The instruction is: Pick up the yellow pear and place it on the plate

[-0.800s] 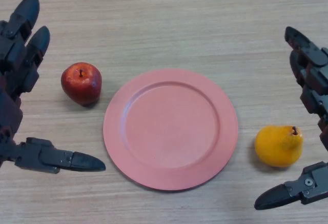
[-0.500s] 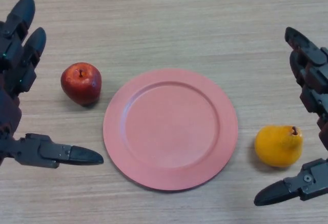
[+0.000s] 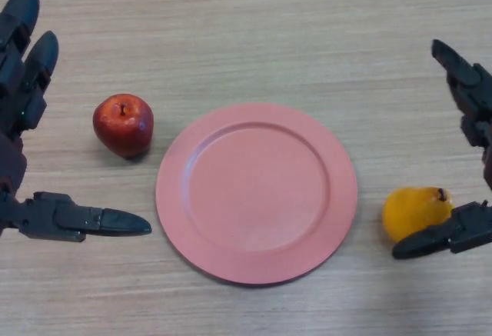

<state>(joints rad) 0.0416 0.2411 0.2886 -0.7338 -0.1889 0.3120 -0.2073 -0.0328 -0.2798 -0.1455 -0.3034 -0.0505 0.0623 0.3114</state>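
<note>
The yellow pear (image 3: 413, 208) lies on the wooden table, right of the pink plate (image 3: 257, 192), stem pointing right. My right hand (image 3: 475, 113) is open at the right edge; its thumb (image 3: 438, 236) now lies across the pear's lower front and its fingers reach up above and right of the pear. The plate is empty in the middle of the table. My left hand (image 3: 23, 98) is open at the left edge, its thumb low and pointing right.
A red apple (image 3: 123, 124) stands left of the plate, between my left hand's fingers and thumb but not touched by them.
My right hand has moved down and in, so its thumb now overlaps the pear's lower edge. My left hand has drifted slightly left. The pear, apple and plate have not moved.
</note>
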